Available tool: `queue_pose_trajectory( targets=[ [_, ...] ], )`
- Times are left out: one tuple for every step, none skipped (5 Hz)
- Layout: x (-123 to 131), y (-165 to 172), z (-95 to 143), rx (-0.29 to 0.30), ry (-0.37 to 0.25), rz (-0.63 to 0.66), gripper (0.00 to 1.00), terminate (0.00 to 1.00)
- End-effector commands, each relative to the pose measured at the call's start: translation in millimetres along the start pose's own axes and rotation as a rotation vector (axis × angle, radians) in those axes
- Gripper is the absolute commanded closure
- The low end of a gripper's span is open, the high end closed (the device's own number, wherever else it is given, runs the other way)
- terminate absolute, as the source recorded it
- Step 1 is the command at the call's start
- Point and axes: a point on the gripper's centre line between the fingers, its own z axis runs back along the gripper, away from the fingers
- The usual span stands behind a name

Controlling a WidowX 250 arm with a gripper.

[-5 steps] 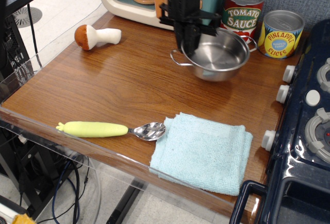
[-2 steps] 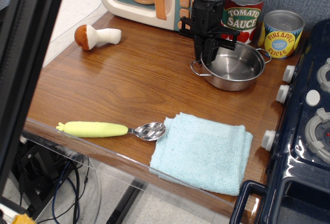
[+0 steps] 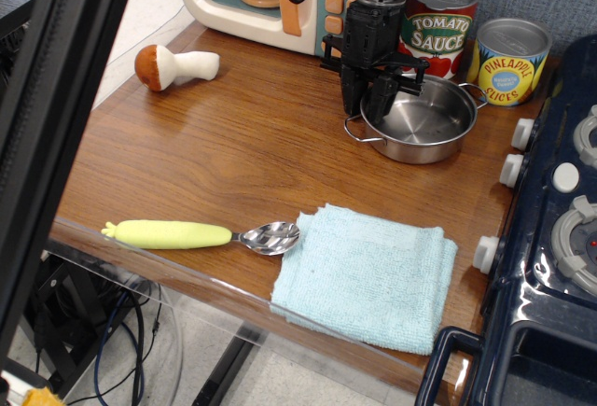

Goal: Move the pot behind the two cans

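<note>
The shiny pot (image 3: 419, 124) sits near the back right corner of the table, just in front of the Tomato Sauce can (image 3: 440, 21) and the Pineapple Slices can (image 3: 509, 61). The black gripper (image 3: 367, 98) stands over the pot's left rim, its fingers straddling the rim. They do not pinch it.

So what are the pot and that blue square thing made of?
The pot looks like shiny bare metal, probably steel: it mirrors light inside. The blue square looks like soft terry cloth, folded, with a fuzzy matte surface.
</note>
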Motion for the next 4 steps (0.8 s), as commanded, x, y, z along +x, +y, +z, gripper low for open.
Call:
queue_pose_trajectory(
  targets=[
    [12.2, -6.3, 42.2, 0.008, 0.086, -0.026, 0.0, 0.0],
    [17.5, -5.6, 70.8, -0.044, 0.147, -0.049, 0.0, 0.0],
    [35.5, -5.8, 100.4, -0.098, 0.193, -0.033, 0.0, 0.0],
    [35.5, -5.8, 100.4, -0.098, 0.193, -0.033, 0.0, 0.0]
  ],
)
